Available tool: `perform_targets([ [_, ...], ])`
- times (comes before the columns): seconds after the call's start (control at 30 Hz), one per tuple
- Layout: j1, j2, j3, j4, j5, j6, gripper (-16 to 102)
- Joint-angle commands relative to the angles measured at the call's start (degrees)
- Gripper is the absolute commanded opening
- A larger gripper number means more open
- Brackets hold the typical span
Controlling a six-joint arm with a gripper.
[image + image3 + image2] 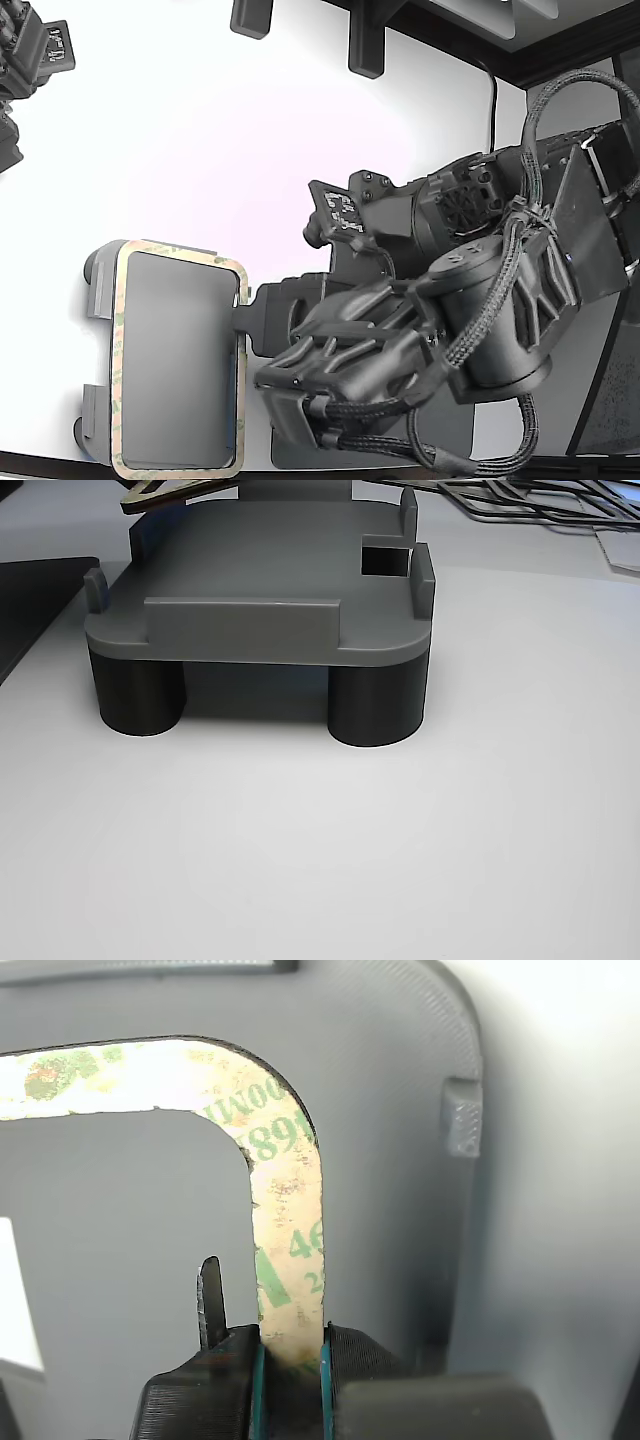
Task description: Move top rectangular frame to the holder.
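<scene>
The beige-tan rectangular frame (178,262) with green marks is held over the light grey holder (98,290), covering most of its outline in the exterior view. My gripper (243,322) reaches in from the exterior view's right and is shut on the frame's long side. In the wrist view, the two pads (355,1355) pinch the frame strip (290,1210) above the holder plate (400,1080). In the other view, the holder (260,570) stands on dark round legs. The frame's corner (170,492) shows tilted just above the holder's far end.
A dark flat mat (300,450) lies under my arm and also shows in the other view (30,600). Several thin frames (540,505) lie behind the holder. A second arm (30,60) sits at the exterior view's top left, and black brackets (365,40) stand at the table's far edge.
</scene>
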Motion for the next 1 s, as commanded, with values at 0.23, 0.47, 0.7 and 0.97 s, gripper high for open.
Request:
perform_targets([
  [0.23,-1.49,-1.67,-2.46,-0.53,-2.20,1.14,-11],
  [0.47,-1.49,-2.99,-2.72,-0.18,-2.72,0.62,-11],
  [0.7,-1.49,-4.22,-3.43,1.14,-2.81,0.62,-11],
  [0.97,-1.58,-6.50,-4.48,1.41,-2.29,0.79,-11],
])
